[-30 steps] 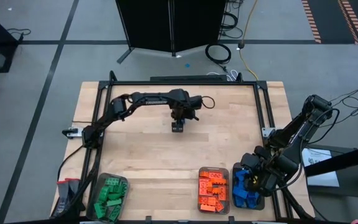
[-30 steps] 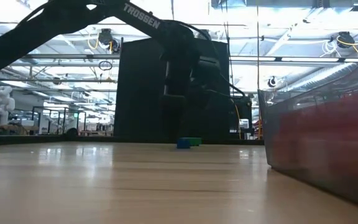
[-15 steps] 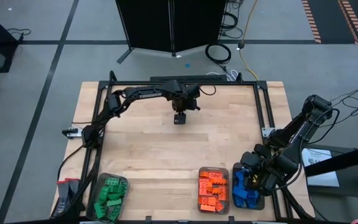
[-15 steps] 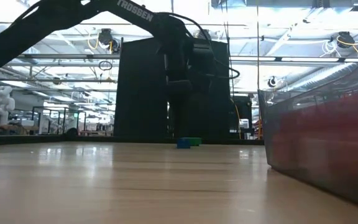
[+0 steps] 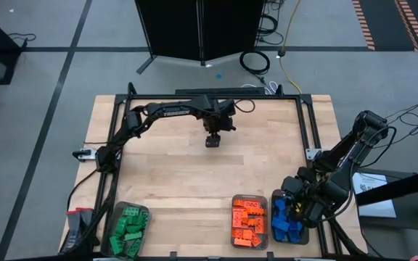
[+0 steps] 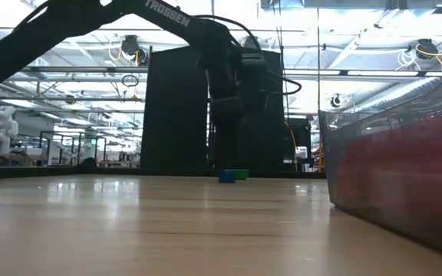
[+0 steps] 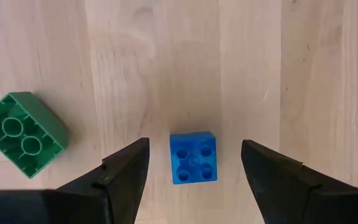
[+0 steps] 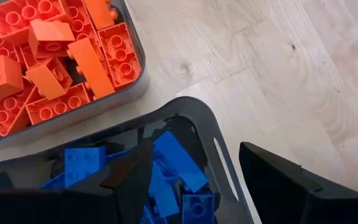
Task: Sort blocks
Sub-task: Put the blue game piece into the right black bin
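Blue block (image 7: 193,158) lies between open left gripper (image 7: 194,177) fingers, seemingly untouched.

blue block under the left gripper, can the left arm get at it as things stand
Probably yes. In the left wrist view the blue block lies studs up on bare table between the open fingers of the left gripper, nothing over it. The green block lies apart, outside the jaws.
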`<state>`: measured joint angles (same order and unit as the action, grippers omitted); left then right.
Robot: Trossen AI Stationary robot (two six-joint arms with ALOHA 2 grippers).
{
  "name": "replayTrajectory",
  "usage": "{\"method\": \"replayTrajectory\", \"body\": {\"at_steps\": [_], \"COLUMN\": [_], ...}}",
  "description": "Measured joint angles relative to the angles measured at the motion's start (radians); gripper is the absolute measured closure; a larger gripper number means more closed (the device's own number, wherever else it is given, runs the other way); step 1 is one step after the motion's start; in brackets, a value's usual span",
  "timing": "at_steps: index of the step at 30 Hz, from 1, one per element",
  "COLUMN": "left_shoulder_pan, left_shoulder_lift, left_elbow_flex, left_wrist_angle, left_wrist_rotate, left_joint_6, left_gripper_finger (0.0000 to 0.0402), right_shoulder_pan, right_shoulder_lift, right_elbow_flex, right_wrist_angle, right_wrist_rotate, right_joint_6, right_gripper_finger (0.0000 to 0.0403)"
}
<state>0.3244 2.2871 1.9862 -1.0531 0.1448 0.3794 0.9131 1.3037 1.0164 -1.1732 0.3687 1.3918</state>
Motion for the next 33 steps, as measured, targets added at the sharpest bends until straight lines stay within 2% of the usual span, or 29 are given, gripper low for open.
{"method": "replayTrajectory", "body": {"at_steps": [14, 23, 26, 31, 33], "left_shoulder_pan": [0.001, 0.0, 0.0, 0.002, 0.0], "left_shoulder_lift": [0.001, 0.002, 0.002, 0.001, 0.0], "left_elbow_flex": [-0.145, -0.174, -0.174, -0.174, -0.174], "left_wrist_angle": [0.12, 0.134, 0.143, 0.133, 0.124], "left_wrist_rotate": [-0.011, -0.017, -0.026, -0.032, -0.032], "left_joint_6": [-0.008, -0.027, -0.035, -0.034, -0.035], "left_gripper_finger": [0.0144, 0.0148, 0.0177, 0.0267, 0.0279], "right_shoulder_pan": [0.0, 0.0, 0.0, 0.0, 0.0], "right_shoulder_lift": [0.0, 0.0, 0.0, 0.0, 0.0], "right_elbow_flex": [0.0, 0.0, 0.0, 0.0, 0.0], "right_wrist_angle": [-0.008, -0.013, -0.016, -0.017, -0.017], "right_wrist_rotate": [0.0, 0.0, 0.0, 0.0, 0.0], "right_joint_6": [0.002, 0.006, 0.006, 0.006, 0.006], "right_gripper_finger": [0.0167, 0.0167, 0.0167, 0.0167, 0.0167]}}
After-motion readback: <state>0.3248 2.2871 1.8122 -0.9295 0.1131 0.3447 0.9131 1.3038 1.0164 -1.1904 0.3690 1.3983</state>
